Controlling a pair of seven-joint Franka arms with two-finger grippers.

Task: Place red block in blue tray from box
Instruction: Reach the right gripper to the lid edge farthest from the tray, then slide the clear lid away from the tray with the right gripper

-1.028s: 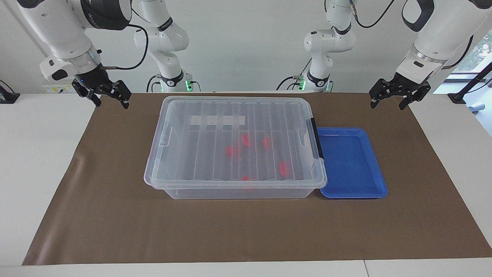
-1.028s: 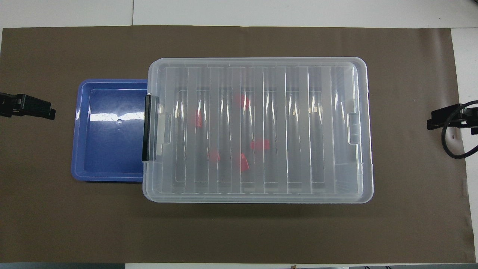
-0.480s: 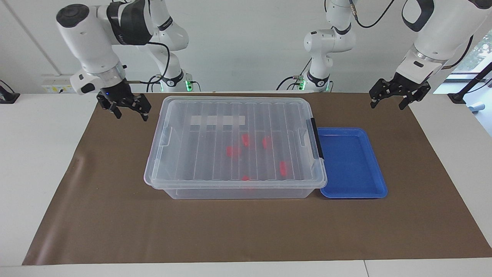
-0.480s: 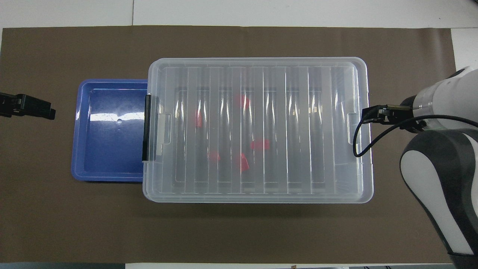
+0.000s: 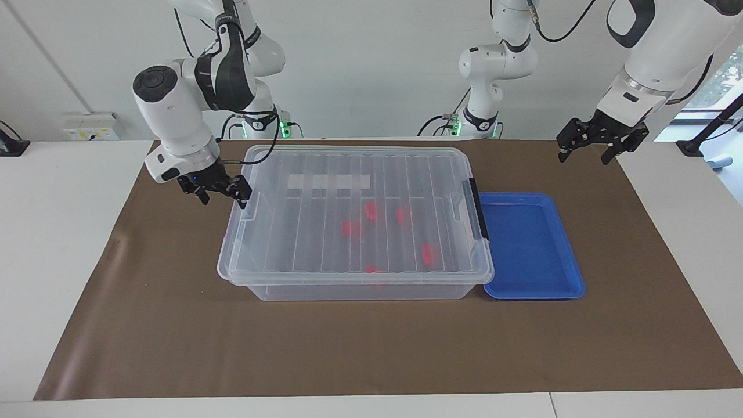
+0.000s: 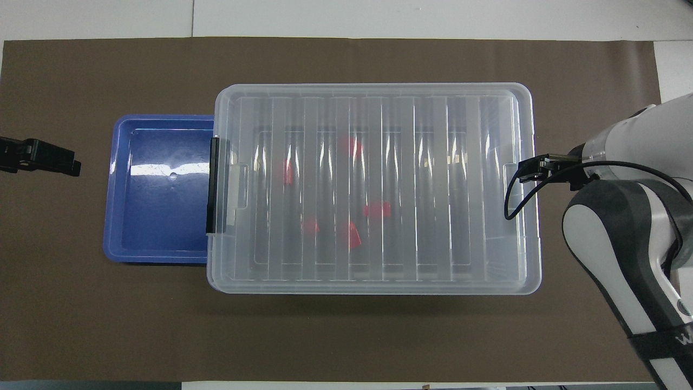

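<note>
The box point(image 5: 355, 223) sits at the middle of the brown mat point(image 5: 371, 342) with its ribbed clear lid point(image 6: 373, 187) closed and the black latch point(image 5: 479, 209) on the end toward the left arm; the lid covers the red block point(image 5: 428, 253) and four similar red pieces lying on the box floor. The blue tray point(image 5: 531, 247) lies flat just beside the latch end. The right gripper point(image 5: 219, 193), fingers spread, hangs at the box's other end, just beside the lid edge, while the left gripper point(image 5: 589, 150), also spread, waits above the middle part of the mat's left edge; the surface point(image 5: 58, 232) around the mat is white, with a plain white wall above.
</note>
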